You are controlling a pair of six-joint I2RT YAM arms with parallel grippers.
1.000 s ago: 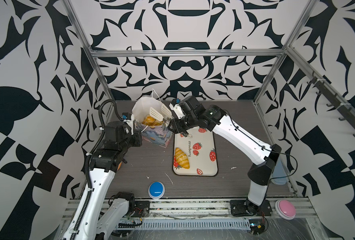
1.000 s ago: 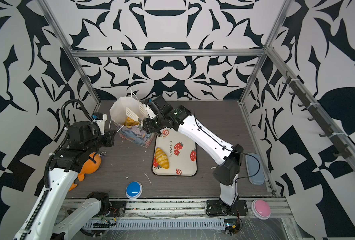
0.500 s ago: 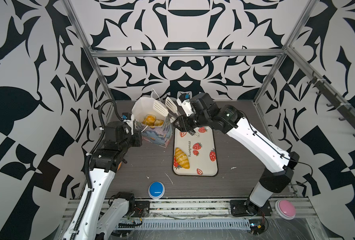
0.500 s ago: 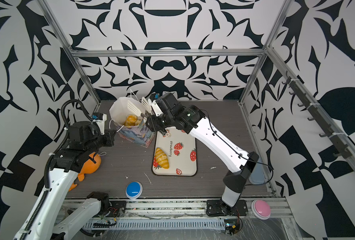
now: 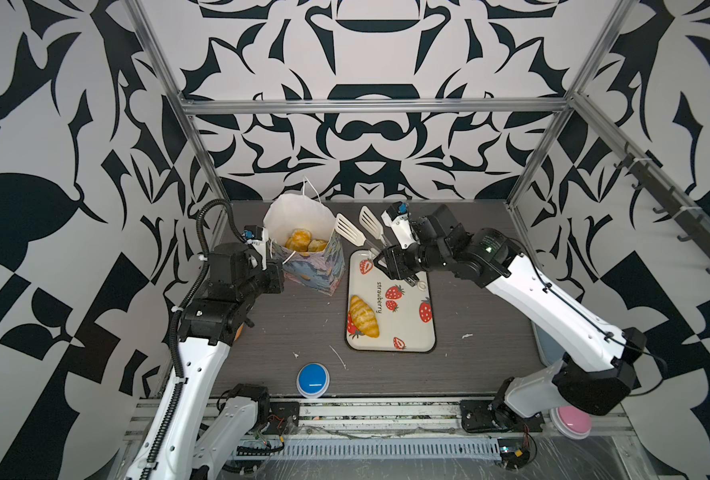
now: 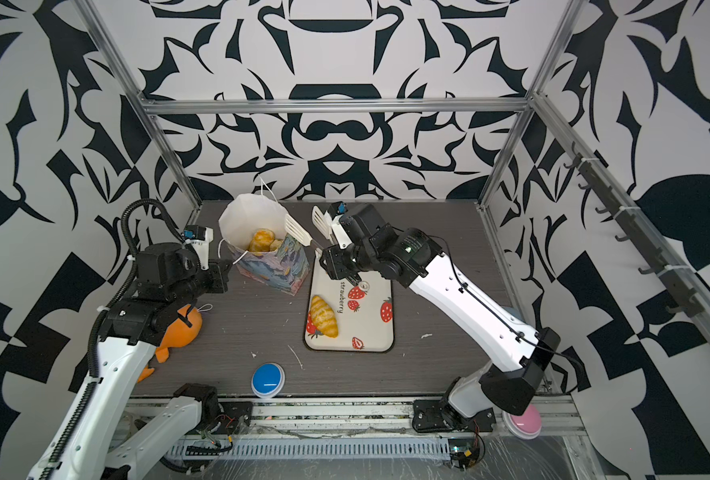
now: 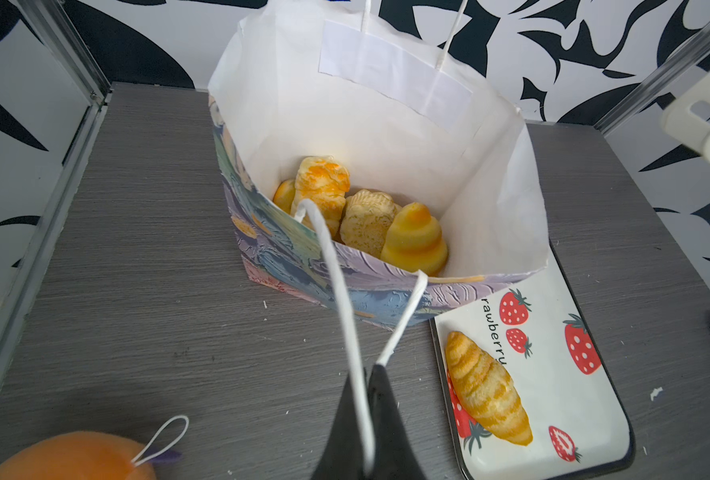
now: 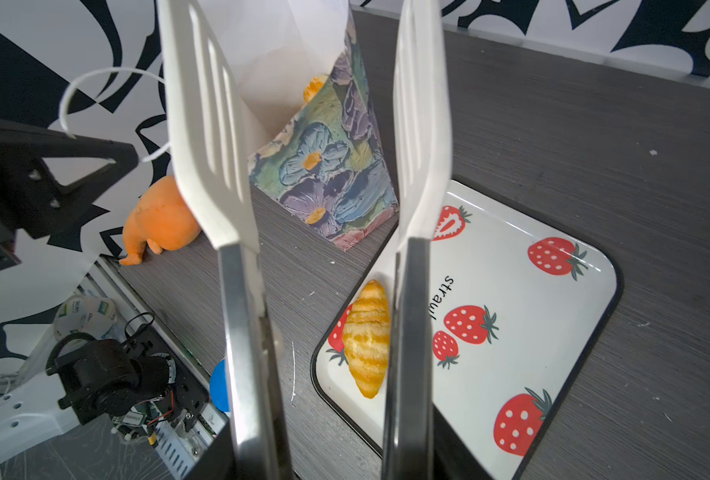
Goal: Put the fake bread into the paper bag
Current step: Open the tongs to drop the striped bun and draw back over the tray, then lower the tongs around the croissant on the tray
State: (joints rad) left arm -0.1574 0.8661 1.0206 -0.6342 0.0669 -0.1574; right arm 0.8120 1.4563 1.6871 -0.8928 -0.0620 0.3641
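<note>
Grey woodgrain desk (image 5: 295,320) is lying within black-and-white patterned walls (image 5: 365,133); left gripper (image 7: 366,384) is pinching white cord handle (image 7: 336,270); right gripper (image 5: 382,262) is clamping white slotted tongs (image 8: 207,137).

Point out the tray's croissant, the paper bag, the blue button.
croissant (image 7: 486,386), left wrist view, its ridged middle.
paper bag (image 7: 295,266), left wrist view, printed outer wall.
blue button (image 5: 312,377), in a top view, its top centre.

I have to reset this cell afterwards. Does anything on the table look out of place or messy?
Yes. An orange plush toy lies on the tabletop under the left arm, unrelated to the packing. Small white scraps are scattered on the dark surface around the strawberry tray. Nothing looks spilled or damaged.
</note>
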